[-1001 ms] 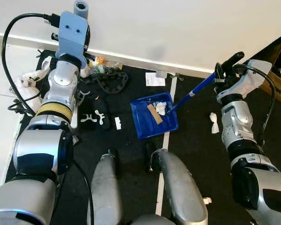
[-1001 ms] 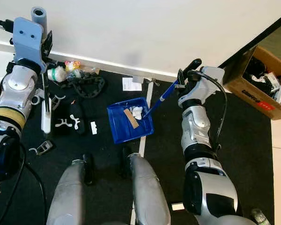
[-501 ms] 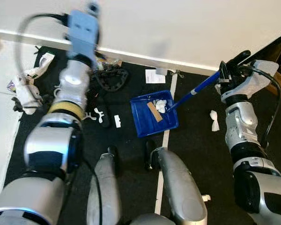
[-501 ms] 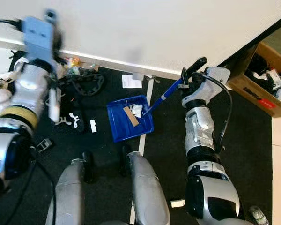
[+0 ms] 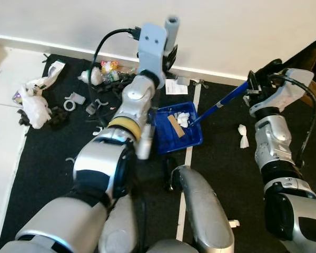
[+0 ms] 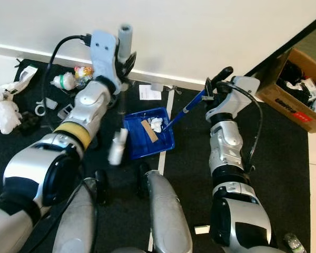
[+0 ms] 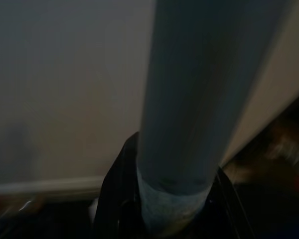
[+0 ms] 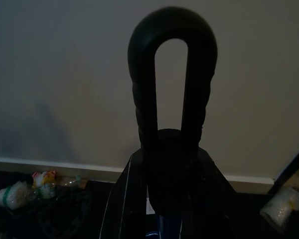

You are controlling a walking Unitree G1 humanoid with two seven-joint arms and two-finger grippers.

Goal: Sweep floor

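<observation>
The right end effector (image 6: 217, 86) is clamped on the black looped grip of the dustpan handle (image 6: 184, 109), a blue rod that slants down to the blue dustpan (image 6: 147, 138). The dustpan lies on the black mat (image 6: 189, 174) near the wall, just beside a white line (image 6: 164, 142) that runs across the mat. Inside it are a wad of white paper (image 6: 156, 125) and a tan strip (image 6: 148, 130). The left end effector (image 6: 125, 59) is raised near the wall, above the dustpan's far left corner, its fingers closed around a grey broom handle (image 6: 125, 36) whose top end sticks up past them; the left wrist view shows that grey shaft pinched between the black fingers (image 7: 120, 199). A blurred white piece (image 6: 116, 147) on the line of that shaft shows just left of the dustpan. More litter lies on the mat to the left: a bottle (image 6: 62, 80), colourful wrappers (image 6: 82, 70), a white bag (image 6: 2, 109) and small clips (image 6: 40, 110). A slip of paper (image 6: 149, 93) lies by the wall, and another white wad (image 5: 244, 135) lies right of the dustpan. A cardboard box (image 6: 297, 89) stands at far right.
</observation>
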